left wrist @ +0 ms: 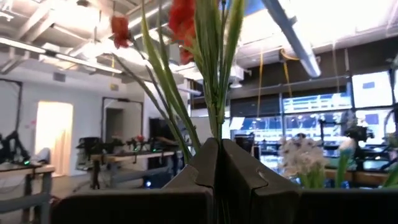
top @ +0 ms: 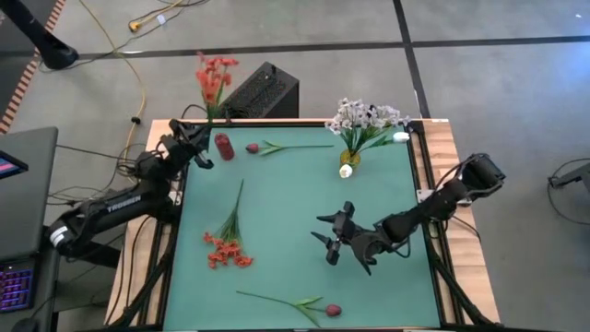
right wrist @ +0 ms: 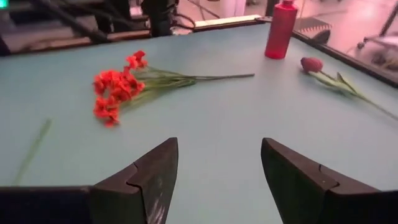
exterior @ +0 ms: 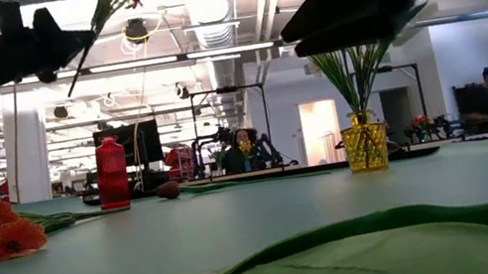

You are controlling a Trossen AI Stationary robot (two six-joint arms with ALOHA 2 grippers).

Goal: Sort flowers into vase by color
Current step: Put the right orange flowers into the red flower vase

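My left gripper [top: 201,138] hovers at the table's far left corner beside a red bottle-shaped vase [top: 223,146], shut on an orange-red spray [top: 215,76]. My right gripper [top: 332,236] is open above the mat's right middle and holds nothing. A second orange-red spray [top: 228,245] lies flat on the mat. One dark pink bud [top: 252,148] lies near the red vase, another [top: 333,310] at the near edge. A yellow vase [top: 349,159] holds white blossoms [top: 366,117] upright by their stems. A small white bud [top: 346,171] leans out over its rim. My left gripper pinches the spray's green stems [left wrist: 215,127] between its two shut fingers, low on the bunch. The stems rise past the fingertips [left wrist: 231,155] and the blossoms [left wrist: 183,20] stand well beyond them. The spray is lifted clear of the table, slanting toward its far edge.
A black box [top: 263,92] sits just beyond the far edge, near the held blossoms. A yellow cable [top: 138,69] runs over the floor at the left. Bare green mat [top: 295,203] lies between the two arms. A long green leaf [exterior: 345,250] lies close to the low camera.
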